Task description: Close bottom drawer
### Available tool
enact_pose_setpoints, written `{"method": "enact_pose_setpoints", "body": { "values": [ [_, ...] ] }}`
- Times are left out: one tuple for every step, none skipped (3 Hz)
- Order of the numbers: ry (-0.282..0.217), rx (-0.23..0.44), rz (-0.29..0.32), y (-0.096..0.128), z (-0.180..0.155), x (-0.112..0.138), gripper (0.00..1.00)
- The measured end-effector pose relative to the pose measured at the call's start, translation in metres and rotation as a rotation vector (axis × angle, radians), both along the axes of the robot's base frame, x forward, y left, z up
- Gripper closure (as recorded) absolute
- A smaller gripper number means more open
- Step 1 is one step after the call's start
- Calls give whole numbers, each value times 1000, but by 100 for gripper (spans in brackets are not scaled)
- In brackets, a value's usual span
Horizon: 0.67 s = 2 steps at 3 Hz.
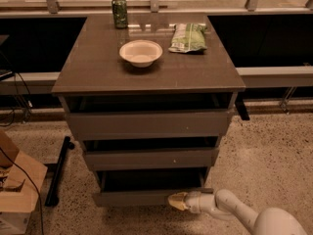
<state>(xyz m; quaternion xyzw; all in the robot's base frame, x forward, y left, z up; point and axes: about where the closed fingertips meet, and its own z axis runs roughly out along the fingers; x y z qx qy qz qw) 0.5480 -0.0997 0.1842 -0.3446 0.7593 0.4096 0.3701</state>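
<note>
The bottom drawer (pixel 137 198), plain grey-brown front, stands open; end effector (pixel 177 200) at its front, grip unclear.

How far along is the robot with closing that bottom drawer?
Done: the approach. The gripper sits low at the front panel of the bottom drawer, right of its middle. In hand: it looks to be touching the panel, already pushing it in. Left: most of the close, since the drawer stands pulled out with its dark inside showing.
</note>
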Motion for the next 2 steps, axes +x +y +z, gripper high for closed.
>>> {"method": "enact_pose_setpoints", "body": {
  "values": [
    [-31,5,35,12,2,10,44],
    [-28,7,35,14,1,9,20]
  ]
}}
